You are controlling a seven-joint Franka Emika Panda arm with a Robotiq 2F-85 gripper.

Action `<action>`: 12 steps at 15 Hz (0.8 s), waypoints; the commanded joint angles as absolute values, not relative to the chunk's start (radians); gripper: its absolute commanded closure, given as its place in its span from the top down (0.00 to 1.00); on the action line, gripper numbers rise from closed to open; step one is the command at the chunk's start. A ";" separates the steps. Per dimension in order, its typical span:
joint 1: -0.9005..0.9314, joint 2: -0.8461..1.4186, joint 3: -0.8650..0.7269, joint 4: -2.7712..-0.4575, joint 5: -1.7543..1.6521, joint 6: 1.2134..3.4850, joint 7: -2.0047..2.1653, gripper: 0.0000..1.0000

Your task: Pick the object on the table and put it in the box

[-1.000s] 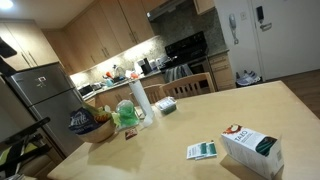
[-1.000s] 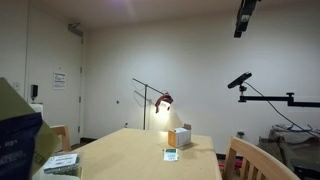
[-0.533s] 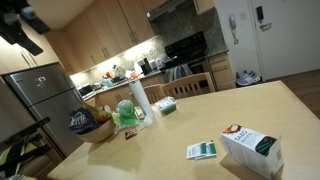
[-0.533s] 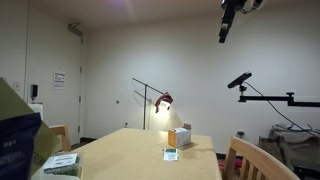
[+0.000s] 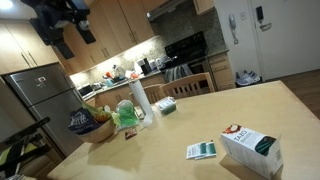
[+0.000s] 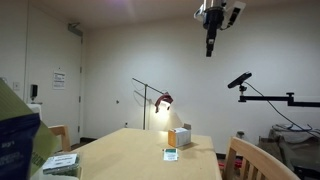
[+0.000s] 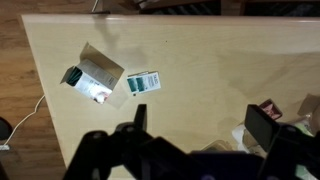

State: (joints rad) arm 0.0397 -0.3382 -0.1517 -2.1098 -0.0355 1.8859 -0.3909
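Observation:
The object, a small flat teal-green packet with a pale border [image 5: 201, 150], lies on the wooden table right beside the box. It also shows in the wrist view [image 7: 143, 83] and, small, in an exterior view [image 6: 171, 154]. The box, a white carton with dark green patches and a red-orange mark [image 5: 251, 149], lies near the table's front right, and also shows in the wrist view [image 7: 93, 78] and in an exterior view [image 6: 179, 137]. My gripper [image 7: 200, 125] is open and empty, high above the table in both exterior views [image 5: 65, 25] [image 6: 212, 28].
A dark snack bag [image 5: 85, 122], a green item [image 5: 127, 115], a white roll [image 5: 139, 100] and another small packet [image 5: 165, 104] crowd the table's far left end. A chair [image 5: 190, 85] stands behind the table, and another chair [image 6: 250, 160] at its side.
My arm has swung into view from the upper corner and come lower toward the table's middle. The packet and the box have not moved.

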 commanded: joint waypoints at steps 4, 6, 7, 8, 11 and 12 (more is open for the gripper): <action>0.018 -0.121 -0.109 -1.867 -0.057 1.677 -0.401 1.00; 0.012 -0.149 -0.102 -1.920 -0.056 1.726 -0.391 1.00; 0.012 -0.134 -0.099 -1.906 -0.056 1.720 -0.391 1.00; 0.011 -0.127 -0.098 -1.899 -0.056 1.717 -0.391 1.00; 0.006 -0.116 -0.090 -1.884 -0.071 1.701 -0.282 1.00; 0.001 -0.098 -0.085 -1.868 -0.078 1.704 -0.211 1.00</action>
